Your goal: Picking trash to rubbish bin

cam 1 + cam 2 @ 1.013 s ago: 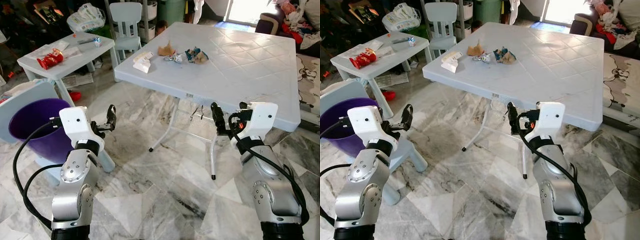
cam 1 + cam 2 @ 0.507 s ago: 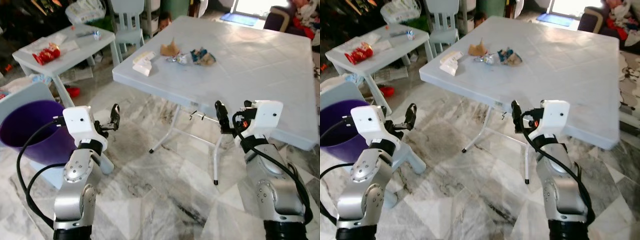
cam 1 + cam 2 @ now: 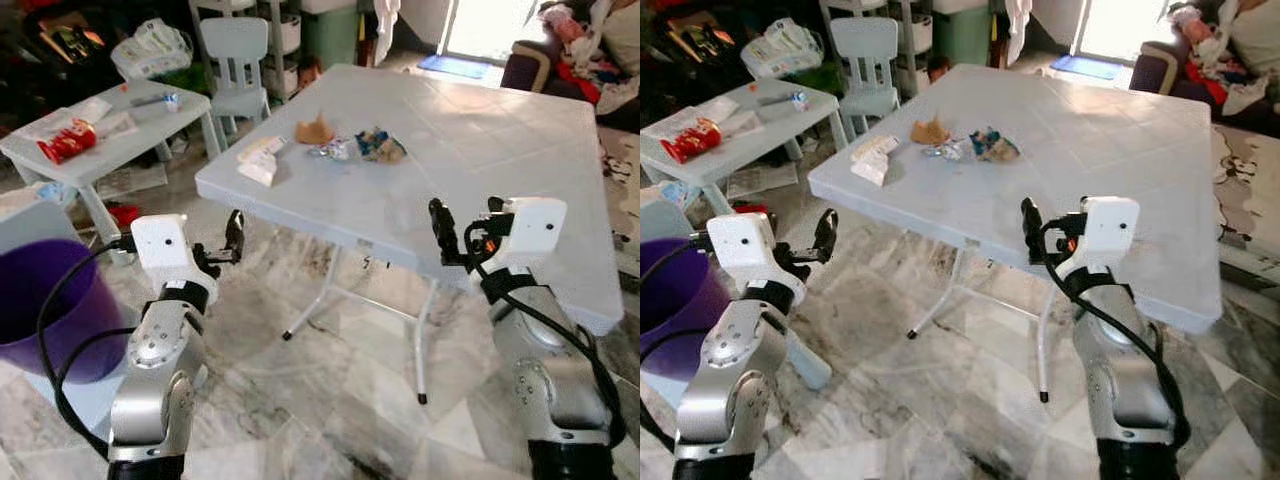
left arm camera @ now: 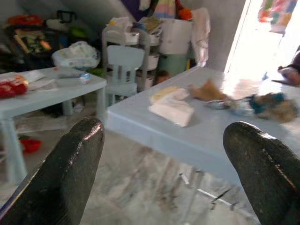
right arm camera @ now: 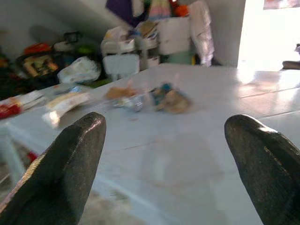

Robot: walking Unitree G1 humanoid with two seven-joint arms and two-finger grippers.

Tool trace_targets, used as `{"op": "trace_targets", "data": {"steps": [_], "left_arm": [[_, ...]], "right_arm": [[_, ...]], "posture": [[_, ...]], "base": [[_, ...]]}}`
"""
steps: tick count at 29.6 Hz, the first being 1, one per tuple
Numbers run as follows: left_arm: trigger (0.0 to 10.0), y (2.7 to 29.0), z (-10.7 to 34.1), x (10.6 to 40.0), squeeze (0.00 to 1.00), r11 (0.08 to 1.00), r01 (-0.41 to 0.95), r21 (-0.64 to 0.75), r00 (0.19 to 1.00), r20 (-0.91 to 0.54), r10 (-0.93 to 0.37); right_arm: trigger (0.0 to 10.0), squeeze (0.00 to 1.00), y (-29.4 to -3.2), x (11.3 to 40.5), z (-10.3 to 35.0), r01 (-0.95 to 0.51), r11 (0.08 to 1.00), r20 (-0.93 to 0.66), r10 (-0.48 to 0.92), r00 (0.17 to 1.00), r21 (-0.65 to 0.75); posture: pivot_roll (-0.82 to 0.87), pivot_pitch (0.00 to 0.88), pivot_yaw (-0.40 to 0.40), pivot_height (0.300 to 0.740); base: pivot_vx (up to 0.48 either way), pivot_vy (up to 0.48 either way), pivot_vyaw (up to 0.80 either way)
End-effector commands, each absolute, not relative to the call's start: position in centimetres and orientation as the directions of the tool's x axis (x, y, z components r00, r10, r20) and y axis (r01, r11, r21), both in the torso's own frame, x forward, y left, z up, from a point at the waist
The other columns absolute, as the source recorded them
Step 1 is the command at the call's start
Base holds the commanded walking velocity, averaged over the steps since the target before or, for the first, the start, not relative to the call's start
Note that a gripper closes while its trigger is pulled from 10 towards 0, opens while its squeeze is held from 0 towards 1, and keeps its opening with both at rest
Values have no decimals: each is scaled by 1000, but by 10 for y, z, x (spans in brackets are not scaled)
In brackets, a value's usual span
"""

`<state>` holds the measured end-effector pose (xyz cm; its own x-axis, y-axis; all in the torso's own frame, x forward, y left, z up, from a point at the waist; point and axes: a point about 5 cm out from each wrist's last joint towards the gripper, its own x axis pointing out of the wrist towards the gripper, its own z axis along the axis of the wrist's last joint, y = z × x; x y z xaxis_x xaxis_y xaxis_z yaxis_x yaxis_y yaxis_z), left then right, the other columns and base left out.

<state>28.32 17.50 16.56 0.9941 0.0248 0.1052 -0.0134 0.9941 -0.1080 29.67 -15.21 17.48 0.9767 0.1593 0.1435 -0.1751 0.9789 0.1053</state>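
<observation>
Trash lies on the far left part of the big white folding table: a white crumpled packet, a brown scrap and a clump of silver and blue wrappers. The purple bin stands on a small pale chair at my left. My left gripper is open, held in front of and above the table's near left corner and pointing at the white packet. My right gripper is open at the table's near edge, facing the wrappers. Both hold nothing.
A small white table with a red packet stands at the left, with a pale child's chair behind it. The folding table's legs stand between my arms. A sofa with clothes is at the far right.
The camera has moved toward the table, and the bin has slid to the left edge of the picture. Both grippers stay open and now sit nearer the table's edge.
</observation>
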Motion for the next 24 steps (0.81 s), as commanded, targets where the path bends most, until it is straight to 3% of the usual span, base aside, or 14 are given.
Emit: {"op": "trace_targets", "data": {"steps": [1, 24], "left_arm": [[10000, 171, 169, 284, 0, 994, -2, -105, 993, 119, 15], [10000, 171, 169, 285, 0, 995, -2, -100, 993, 120, 14]], "right_arm": [[10000, 0, -158, 297, 180, -162, 982, 156, 146, 977, 93], [10000, 0, -156, 297, 180, -175, 980, 156, 159, 975, 95]], "posture": [[51, 82, -14, 740], [49, 80, -15, 740]], "base": [[431, 0, 0], [432, 0, 0]]}}
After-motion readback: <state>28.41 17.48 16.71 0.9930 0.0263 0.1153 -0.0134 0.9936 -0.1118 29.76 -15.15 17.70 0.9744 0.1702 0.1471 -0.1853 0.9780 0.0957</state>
